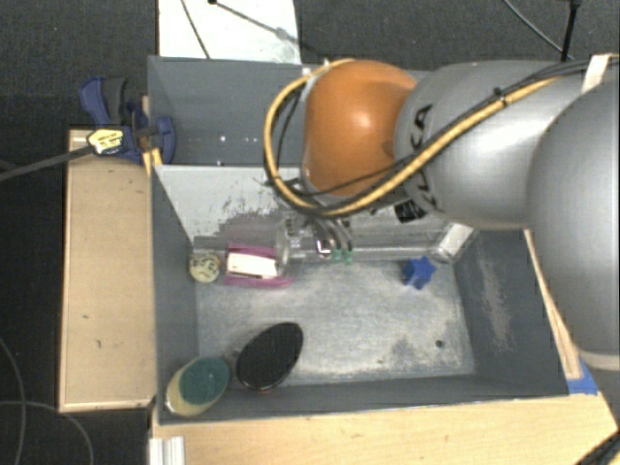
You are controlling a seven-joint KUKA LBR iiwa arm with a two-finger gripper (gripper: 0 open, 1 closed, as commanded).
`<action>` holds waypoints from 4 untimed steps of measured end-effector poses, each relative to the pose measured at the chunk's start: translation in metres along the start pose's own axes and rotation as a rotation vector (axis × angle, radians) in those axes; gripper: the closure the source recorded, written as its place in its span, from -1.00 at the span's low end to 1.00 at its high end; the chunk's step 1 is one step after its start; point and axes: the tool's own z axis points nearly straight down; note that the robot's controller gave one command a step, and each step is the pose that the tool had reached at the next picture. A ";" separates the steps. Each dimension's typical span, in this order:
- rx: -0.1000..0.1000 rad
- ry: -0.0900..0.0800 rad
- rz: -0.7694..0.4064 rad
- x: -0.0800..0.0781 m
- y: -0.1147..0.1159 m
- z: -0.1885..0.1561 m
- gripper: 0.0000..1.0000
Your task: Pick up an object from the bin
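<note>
Camera view: claw [312, 246] beside pink box [253, 264]

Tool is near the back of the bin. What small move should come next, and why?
Probably a short shift toward the view's left, to centre the tool over the pink-and-white block. The tool sits at that block's right end, not over its middle, and that block is the nearest thing. The small blue piece lies apart on the right, and the black oval object lies nearer the front.
</note>
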 end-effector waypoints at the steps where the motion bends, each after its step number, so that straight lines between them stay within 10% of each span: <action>1: 0.000 0.008 -0.314 0.029 0.009 0.036 1.00; 2: 0.000 0.006 -0.310 0.028 0.009 0.035 -1.00; 3: -0.001 0.012 -0.466 0.101 0.020 0.092 -1.00; 4: -0.002 0.003 -0.459 0.098 0.020 0.089 1.00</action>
